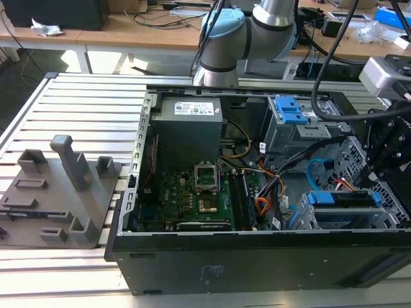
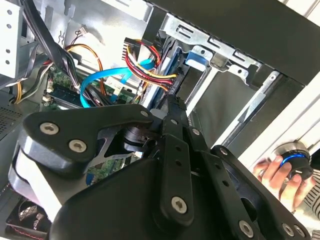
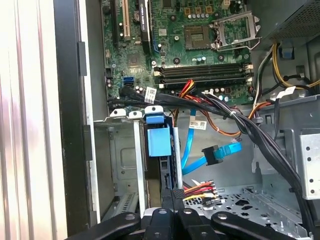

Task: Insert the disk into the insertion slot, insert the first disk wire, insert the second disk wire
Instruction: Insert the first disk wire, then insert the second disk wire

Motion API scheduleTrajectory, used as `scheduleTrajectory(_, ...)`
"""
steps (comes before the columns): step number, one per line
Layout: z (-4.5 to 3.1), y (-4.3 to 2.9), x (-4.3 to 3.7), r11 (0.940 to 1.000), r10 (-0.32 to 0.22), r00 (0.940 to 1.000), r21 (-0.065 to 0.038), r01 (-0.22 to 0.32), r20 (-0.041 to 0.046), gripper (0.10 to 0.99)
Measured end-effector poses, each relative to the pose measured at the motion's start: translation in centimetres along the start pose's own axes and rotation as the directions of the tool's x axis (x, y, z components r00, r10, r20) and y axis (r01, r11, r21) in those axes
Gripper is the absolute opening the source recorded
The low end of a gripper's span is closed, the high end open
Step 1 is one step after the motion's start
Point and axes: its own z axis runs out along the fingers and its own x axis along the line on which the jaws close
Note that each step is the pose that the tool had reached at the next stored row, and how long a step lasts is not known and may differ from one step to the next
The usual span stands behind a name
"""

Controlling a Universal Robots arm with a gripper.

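Black-on-black: pressing the closed tips of the dark gripper against the plug of the red-orange wire bundle, at the blue-framed grey drive already sitting in the perforated grey metal bay; leaving the light-blue flat cable hanging unplugged.

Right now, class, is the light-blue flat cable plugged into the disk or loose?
Loose. In the first wrist view the light-blue cable ends in a plug hanging free, apart from the disk.

Your exterior view looks down from well back over the whole open computer case. Both wrist views ride close inside it, facing the disk. All three share the motherboard.
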Motion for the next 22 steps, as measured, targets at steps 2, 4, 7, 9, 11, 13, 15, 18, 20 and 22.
scheduleTrajectory(2,-0.96,0.07,0.02,1.0,0.0,1.0,0.0,0.0,0.0001,0.106)
scheduleTrajectory(4,-1.15,0.08,0.02,1.0,0.0,1.0,0.0,0.0,0.0005,0.106)
scheduleTrajectory(7,-1.18,0.08,0.02,1.0,0.0,1.0,0.0,0.0,0.0002,0.106)
scheduleTrajectory(9,-1.18,0.08,0.02,1.0,0.0,1.0,0.0,0.0,0.0003,0.106)
scheduleTrajectory(11,-1.19,0.08,0.02,1.0,0.0,1.0,0.0,0.0,0.0002,0.106)
scheduleTrajectory(13,-1.19,0.08,0.02,1.0,0.0,1.0,0.0,0.0,0.0002,0.106)
scheduleTrajectory(15,-1.19,0.08,0.02,1.0,0.0,1.0,0.0,0.0,0.0002,0.106)
scheduleTrajectory(18,-1.2,0.08,0.02,1.0,0.0,1.0,0.0,0.0,0.0002,0.114)
scheduleTrajectory(20,-1.2,0.08,0.02,1.0,0.0,1.0,0.0,0.0,0.0002,0.298)
scheduleTrajectory(22,-1.2,0.08,0.02,1.0,0.0,1.0,0.0,0.0,0.0002,0.361)
